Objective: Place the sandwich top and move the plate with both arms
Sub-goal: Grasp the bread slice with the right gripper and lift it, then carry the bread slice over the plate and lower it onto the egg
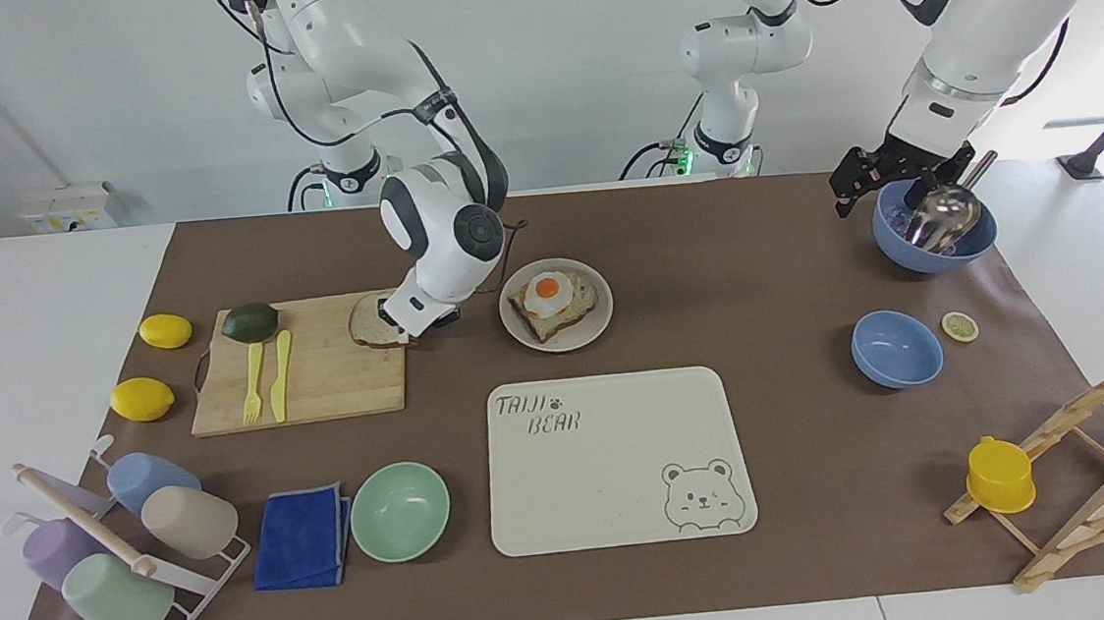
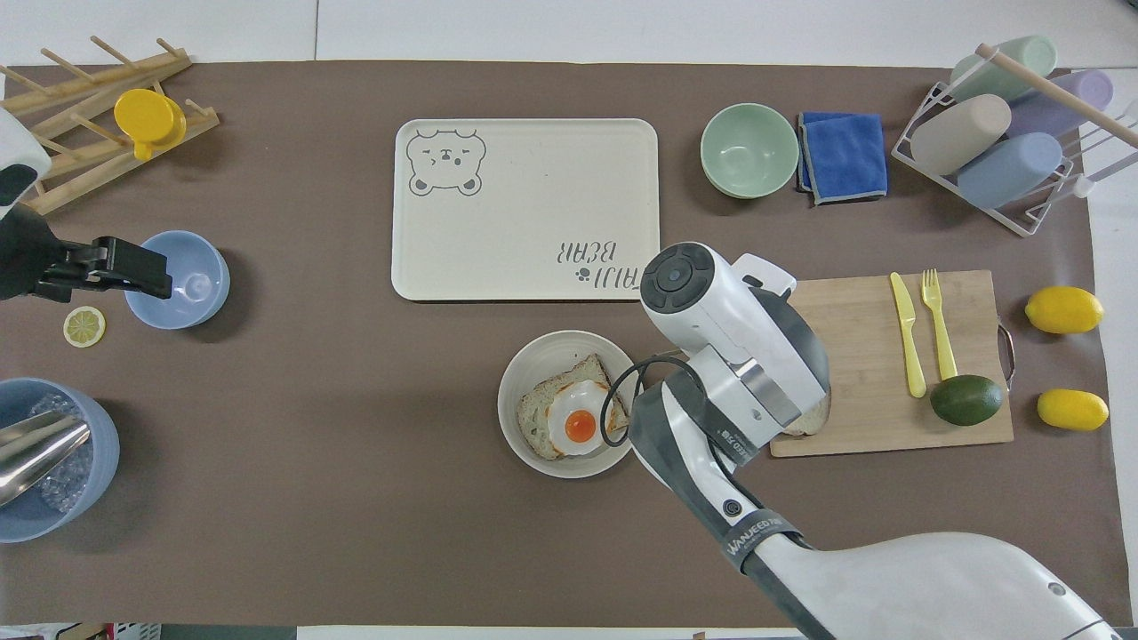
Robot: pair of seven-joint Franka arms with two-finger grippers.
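So the right gripper (image 1: 394, 324) was down at the corner of the wooden cutting board (image 1: 321, 377) nearest the plate, clamped tight on the edge of the sandwich top (image 1: 371, 324). The slice sat slightly tilted at that board corner; whether it had cleared the wood, I couldn't tell. From overhead the right arm's wrist covered most of the bread, only a sliver of crust (image 2: 811, 423) showing.

The plate (image 1: 602, 318) sat on the brown mat just beside the board, toward the left arm's end, carrying the egg toast (image 1: 551, 302). Plate and sandwich top were apart, not touching. The bear tray (image 1: 618, 462) lay farther from the robots than the plate.

The left gripper (image 1: 859, 182) hung high up near the small empty blue bowl, at the left arm's end of the table, fingers spread wide, holding nothing. That arm was waiting.

Also on the board: a yellow fork (image 1: 252, 383), a yellow knife (image 1: 279, 376) and an avocado (image 1: 250, 322).
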